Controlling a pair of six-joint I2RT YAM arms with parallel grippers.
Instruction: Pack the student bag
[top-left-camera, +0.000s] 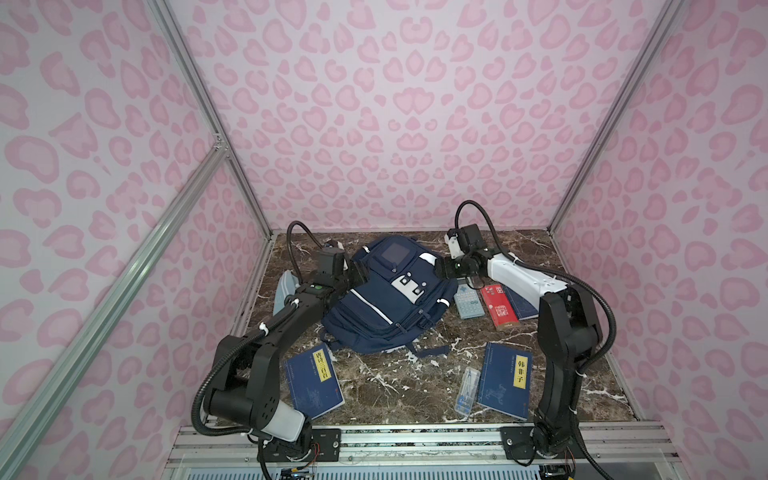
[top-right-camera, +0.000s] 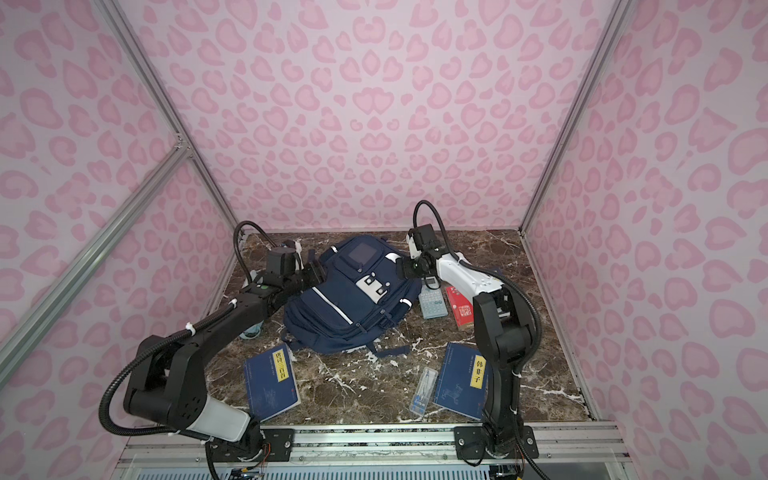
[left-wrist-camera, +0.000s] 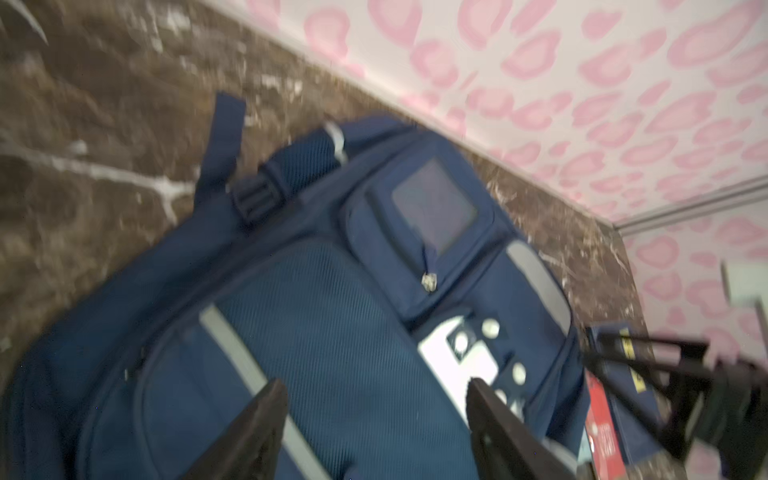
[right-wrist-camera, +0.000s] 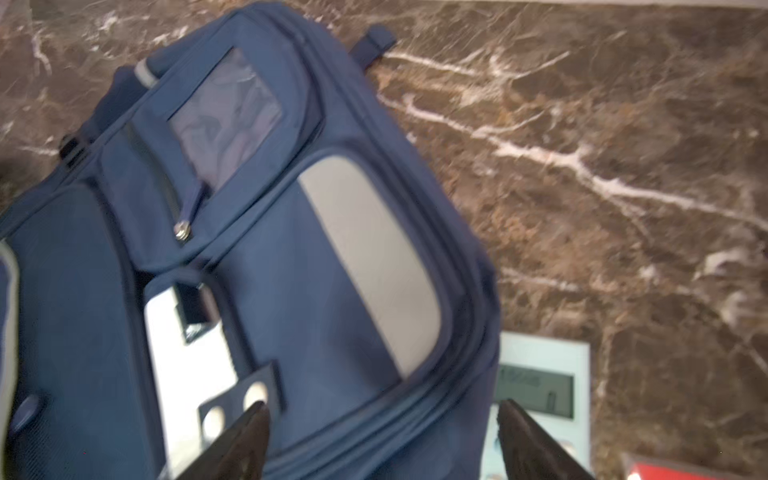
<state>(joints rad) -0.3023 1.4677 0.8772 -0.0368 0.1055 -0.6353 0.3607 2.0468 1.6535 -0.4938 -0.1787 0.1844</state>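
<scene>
The student bag (top-left-camera: 386, 303) (top-right-camera: 353, 303) is a navy backpack lying front side up in the middle of the marble table, its top toward the back wall. My left gripper (top-left-camera: 358, 272) (top-right-camera: 316, 270) hovers at the bag's left upper edge. In the left wrist view the left gripper (left-wrist-camera: 374, 386) is open, with the bag (left-wrist-camera: 316, 316) showing between its fingers and nothing gripped. My right gripper (top-left-camera: 440, 269) (top-right-camera: 403, 270) is at the bag's right upper edge. This right gripper (right-wrist-camera: 382, 405) is also open over the bag's side seam (right-wrist-camera: 365, 415).
A pale calculator (top-left-camera: 467, 303) (right-wrist-camera: 540, 374), a red book (top-left-camera: 500, 309) and a blue book (top-left-camera: 521, 303) lie right of the bag, under the right arm. Two blue books (top-left-camera: 313, 380) (top-left-camera: 505, 380) and a clear case (top-left-camera: 467, 390) lie in front. A light-blue pouch (top-left-camera: 284, 291) sits left.
</scene>
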